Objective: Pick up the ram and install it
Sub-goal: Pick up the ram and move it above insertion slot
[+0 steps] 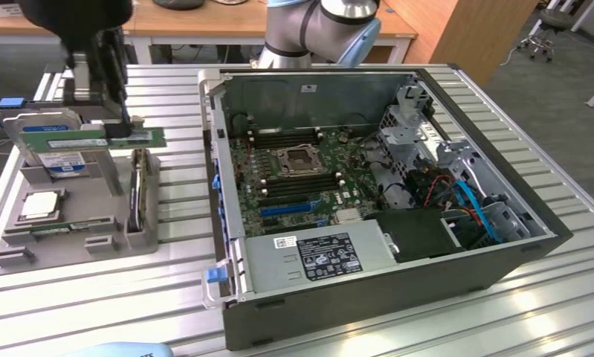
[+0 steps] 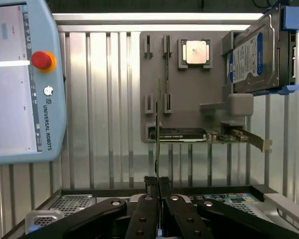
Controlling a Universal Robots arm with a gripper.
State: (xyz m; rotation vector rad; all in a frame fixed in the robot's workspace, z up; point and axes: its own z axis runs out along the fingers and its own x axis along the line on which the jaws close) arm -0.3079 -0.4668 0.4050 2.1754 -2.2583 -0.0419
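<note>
The ram (image 1: 88, 138) is a long thin green stick held level above the grey parts holder (image 1: 108, 238), at the exterior view's left. My gripper (image 1: 118, 131) comes down on it from above and is shut on its upper edge. In the wrist view the ram (image 2: 158, 124) shows edge-on as a thin strip rising from between my closed fingertips, with my gripper (image 2: 158, 182) clamped partway along it. The open computer case (image 1: 376, 290) lies to the exterior view's right, its motherboard (image 1: 297, 186) showing dark memory slots (image 1: 288, 138) around the processor socket.
On the holder sit a square silver processor (image 1: 41, 204), a hard drive with a blue label (image 1: 53, 152) standing upright, and an expansion card (image 2: 189, 135). A teach pendant (image 2: 20, 79) lies on the slatted metal table (image 1: 534, 312). The arm's base (image 1: 317, 30) stands behind the case.
</note>
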